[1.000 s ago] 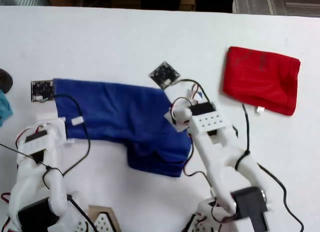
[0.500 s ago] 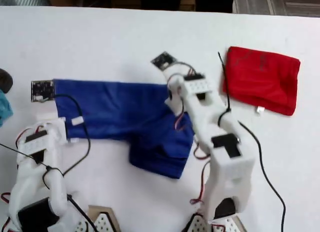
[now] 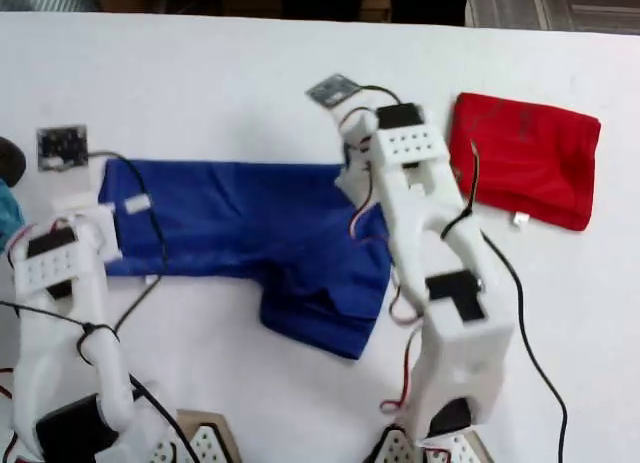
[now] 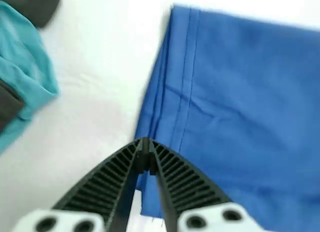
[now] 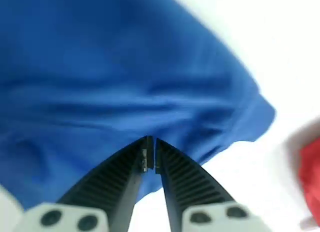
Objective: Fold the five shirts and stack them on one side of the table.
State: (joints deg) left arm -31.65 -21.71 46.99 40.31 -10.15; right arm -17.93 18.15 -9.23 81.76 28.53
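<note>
A blue shirt (image 3: 250, 223) lies stretched across the middle of the white table (image 3: 200, 73), with a folded flap hanging toward the near edge. My left gripper (image 3: 108, 208) is shut on the shirt's left hem; the left wrist view shows the left gripper (image 4: 145, 156) closed on the doubled blue shirt (image 4: 240, 101) edge. At the shirt's right end, the right gripper (image 3: 352, 178) is shut on the cloth, and in its wrist view the right gripper (image 5: 149, 154) pinches the blue shirt (image 5: 110, 66). A folded red shirt (image 3: 525, 158) rests at the right.
A teal shirt (image 3: 8, 218) and a dark garment (image 3: 8, 161) lie at the table's left edge, also seen as the teal shirt (image 4: 25, 81) in the left wrist view. The red shirt (image 5: 312, 182) lies close to the right gripper. The far edge of the table is bare.
The right arm swung toward the far side, dragging the shirt's right end with it. The left arm shifted left and slightly farther, pulling the blue shirt out longer.
</note>
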